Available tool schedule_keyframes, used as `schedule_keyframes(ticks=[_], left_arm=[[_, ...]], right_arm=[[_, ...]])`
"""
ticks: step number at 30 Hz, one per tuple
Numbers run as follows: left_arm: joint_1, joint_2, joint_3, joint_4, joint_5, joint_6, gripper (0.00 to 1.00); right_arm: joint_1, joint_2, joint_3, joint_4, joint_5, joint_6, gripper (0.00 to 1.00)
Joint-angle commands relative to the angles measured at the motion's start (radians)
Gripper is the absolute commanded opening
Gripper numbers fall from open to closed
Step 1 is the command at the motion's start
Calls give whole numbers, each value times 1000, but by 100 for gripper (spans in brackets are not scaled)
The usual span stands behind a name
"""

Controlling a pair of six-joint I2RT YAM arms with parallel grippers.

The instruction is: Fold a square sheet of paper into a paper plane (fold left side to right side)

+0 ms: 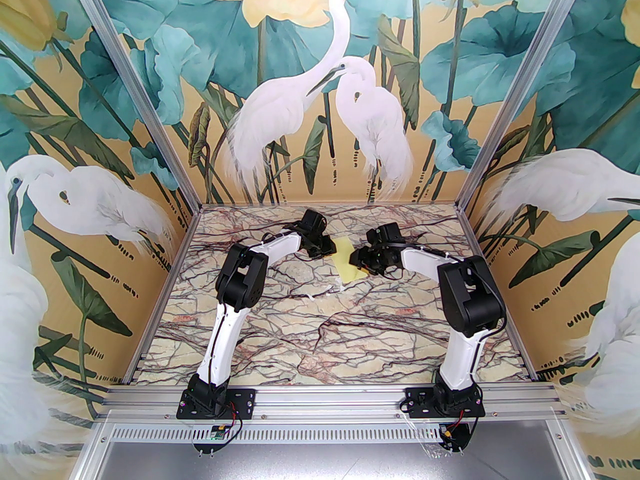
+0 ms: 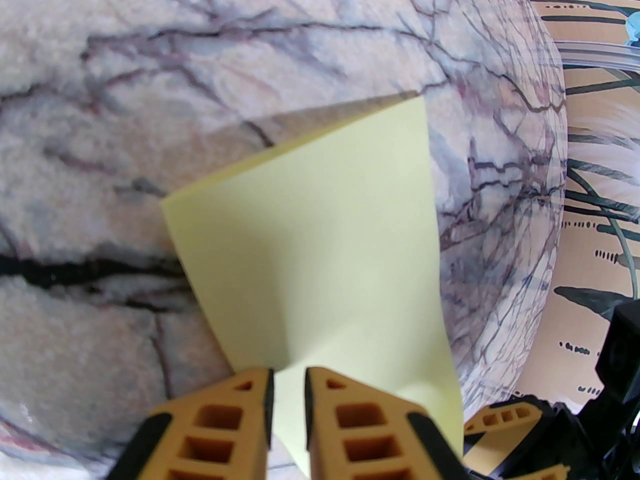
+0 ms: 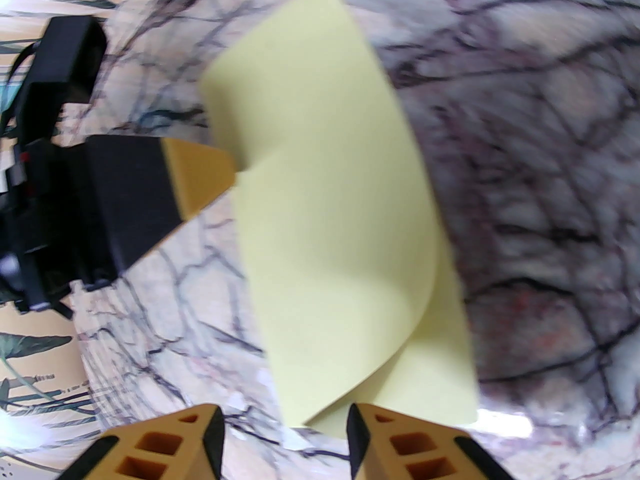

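Blur smears my right wrist view, and from above my wrists cover the sheet's sides. The pale yellow square sheet lies on the far worktop, one flap curled over and my left jaws slightly apart at the sheet. My right jaws hang spread at its curl.

the square sheet of paper curls over itself, the left gripper touching its left edge.
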Motion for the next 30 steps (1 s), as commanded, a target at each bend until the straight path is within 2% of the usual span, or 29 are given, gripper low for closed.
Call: schedule_keyframes(ticks=[1,4,7,12,16,21,24,26,30], left_arm=[[-10,-4,-19,7,16,8,20],[-10,-13,-40,15,16,2,21],[-10,-86,-94,53,18,-9,22],[-10,-192,-228,183,53,-69,24],[-10,-231,-316,290,118,-131,26],[-13,-255,-379,362,155,-165,26],[-18,-263,-410,412,176,-191,26],[-27,-262,-419,434,188,-199,26],[-45,-259,-422,454,195,-203,27]], right_arm=[[9,23,15,56,-38,34,48],[11,38,19,72,-47,45,48],[11,46,21,81,-47,53,48],[11,62,24,92,-44,59,48],[12,66,20,99,-39,64,43],[10,66,13,104,-34,68,19],[8,70,13,98,-25,69,11],[7,75,13,96,-25,69,1],[2,79,12,91,-20,70,0]])
